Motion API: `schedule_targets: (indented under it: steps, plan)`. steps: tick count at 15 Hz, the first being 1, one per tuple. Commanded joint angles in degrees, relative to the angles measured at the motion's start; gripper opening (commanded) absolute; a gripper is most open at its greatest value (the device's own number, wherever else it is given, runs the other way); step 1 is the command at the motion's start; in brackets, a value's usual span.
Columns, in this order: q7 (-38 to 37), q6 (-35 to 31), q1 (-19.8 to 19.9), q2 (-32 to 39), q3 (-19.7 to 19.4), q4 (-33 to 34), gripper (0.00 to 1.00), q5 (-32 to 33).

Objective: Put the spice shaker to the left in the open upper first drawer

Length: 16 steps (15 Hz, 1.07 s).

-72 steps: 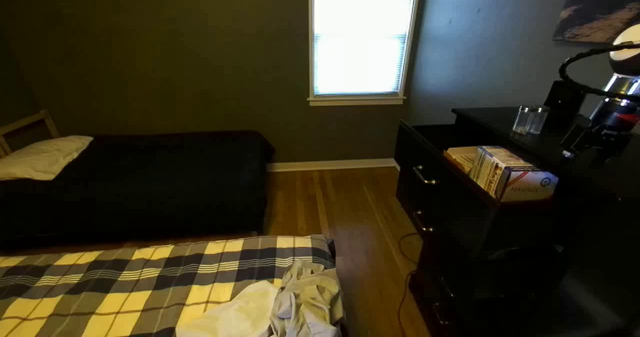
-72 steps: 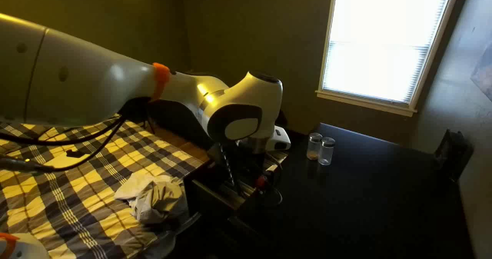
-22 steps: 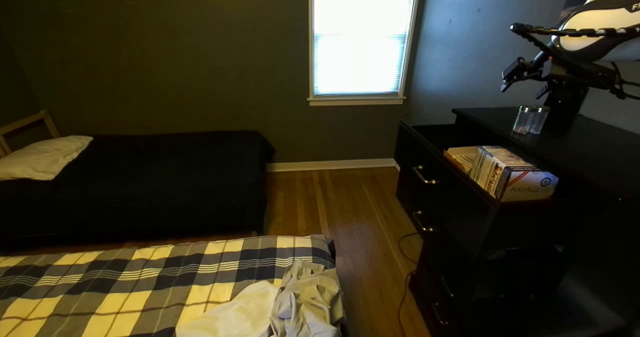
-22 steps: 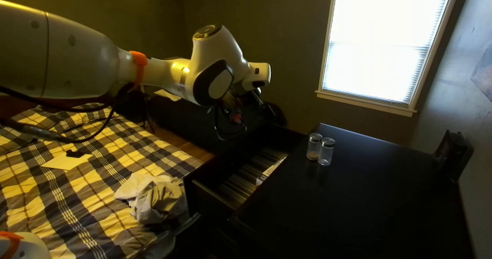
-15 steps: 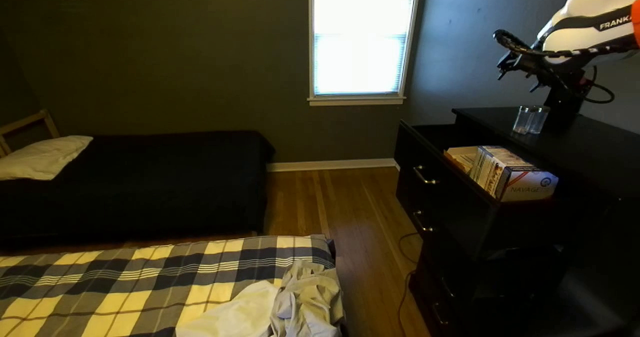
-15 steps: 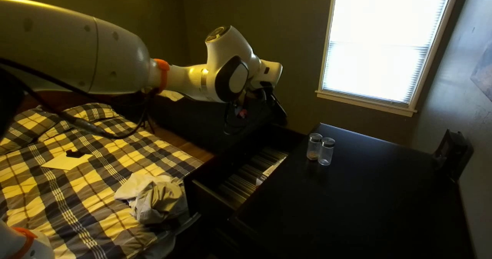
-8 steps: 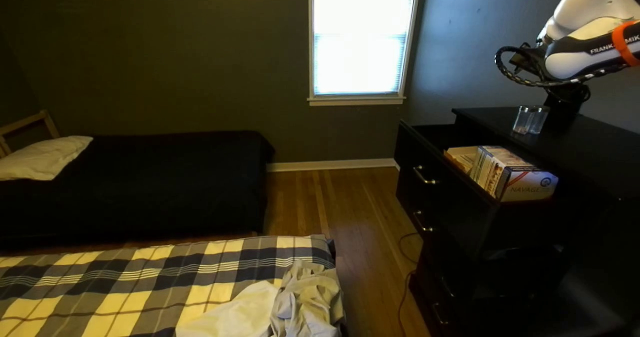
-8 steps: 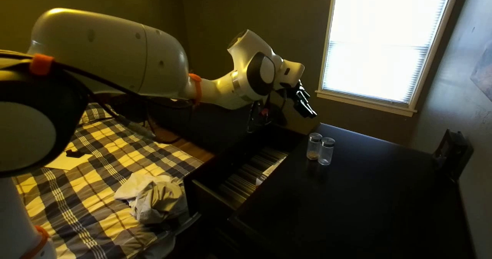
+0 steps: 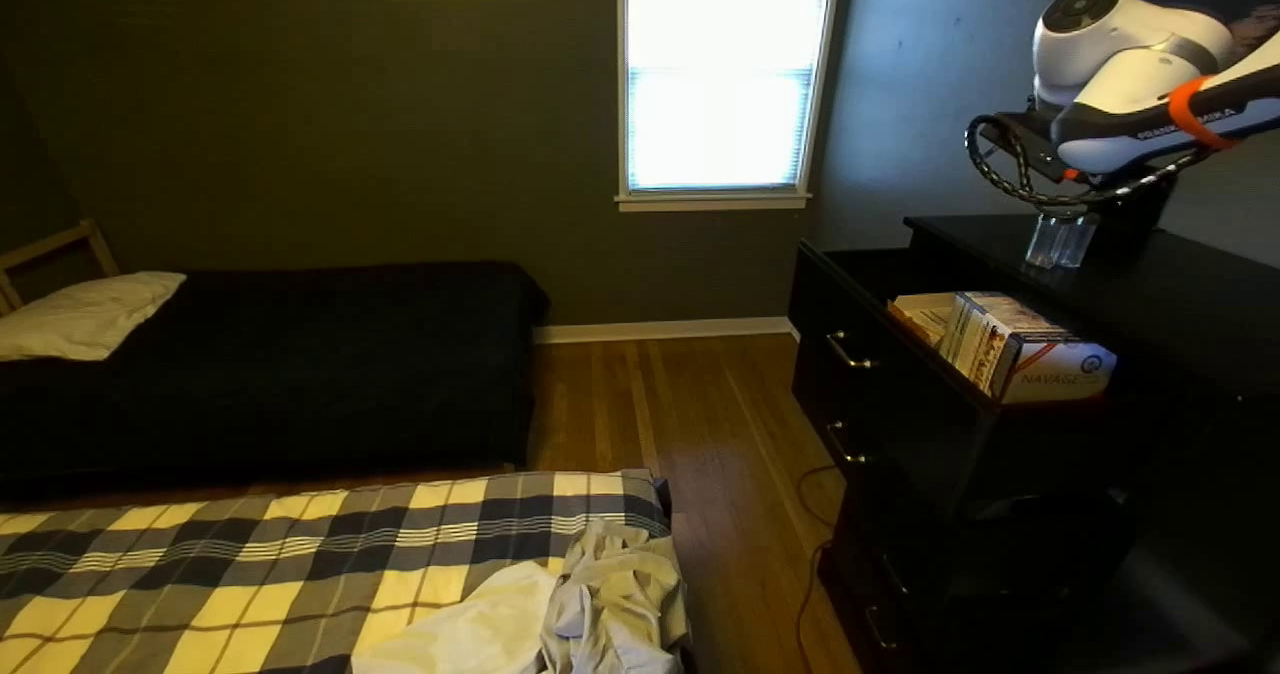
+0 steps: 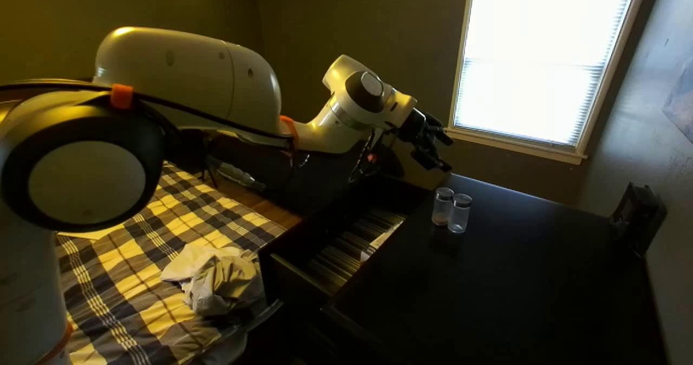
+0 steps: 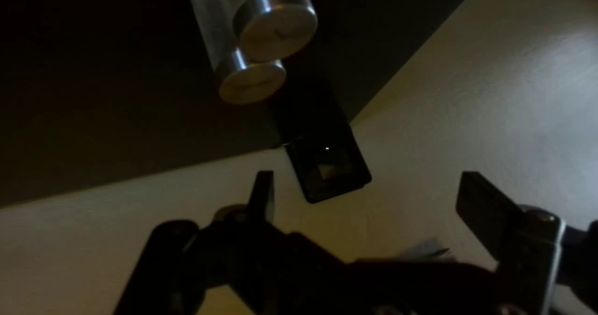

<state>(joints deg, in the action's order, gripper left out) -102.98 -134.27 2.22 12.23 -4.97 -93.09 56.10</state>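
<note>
The spice shaker [image 10: 442, 208], clear with a little brown stuff at the bottom, stands upright on top of the black dresser [image 10: 503, 289], left of a second shaker [image 10: 459, 214] in an exterior view. The two are close together; whether they touch, I cannot tell. The fingers [image 11: 486, 212] are released and spread wide. In an exterior view they hang higher than the shakers, toward the window [image 10: 541, 56]; in the wrist view both metal lids [image 11: 275, 32] sit at the top, outside the gap between the fingers.

The pair stands near the dresser's edge, on the side where the drawer [image 9: 905, 384] is pulled out. In the drawer are a row of slim, packed cases [image 9: 978, 344] and a white box [image 9: 1060, 372] lettered NAVAGE; the end toward the window is in deep shadow. The other way, a broad dark stretch of dresser top runs to a black upright object [image 10: 639, 219] near the light wall [image 10: 644, 137].

The white arm [image 10: 249, 78] comes in from the left of an exterior view, its wrist raised above the level of the dresser top. Across a strip of wood floor [image 9: 700, 434] lies a plaid bed [image 9: 250, 574] with crumpled cloth [image 9: 600, 594] on its dresser side; beyond it is a dark-covered bed [image 9: 280, 364] with a pale pillow [image 9: 90, 314], set along a dark wall [image 9: 350, 134].
</note>
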Motion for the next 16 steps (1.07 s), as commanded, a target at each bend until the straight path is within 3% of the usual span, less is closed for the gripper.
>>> schedule_targets:
  steps: [1, 5, 6, 7, 8, 13, 16]
  plan:
    - [-15.0, 9.0, -4.2, 3.3, -1.1, 1.1, 1.0, 7.6]
    - [-24.7, 18.1, -5.0, 6.6, -0.4, 1.5, 1.0, 11.8]
    - [-25.1, 17.2, -4.5, 7.0, -0.1, 1.2, 1.0, 11.9]
    - [-23.4, 11.1, -3.0, 6.4, 0.6, -0.3, 1.0, 11.0]
    - [-22.0, 15.1, -3.8, 6.0, 0.6, 0.2, 1.0, 10.4]
    - [-21.9, 12.4, -3.3, 6.6, 0.4, 0.3, 1.0, 10.4]
    - [-22.6, 19.4, -4.2, 9.4, 0.4, 3.7, 1.0, 8.5]
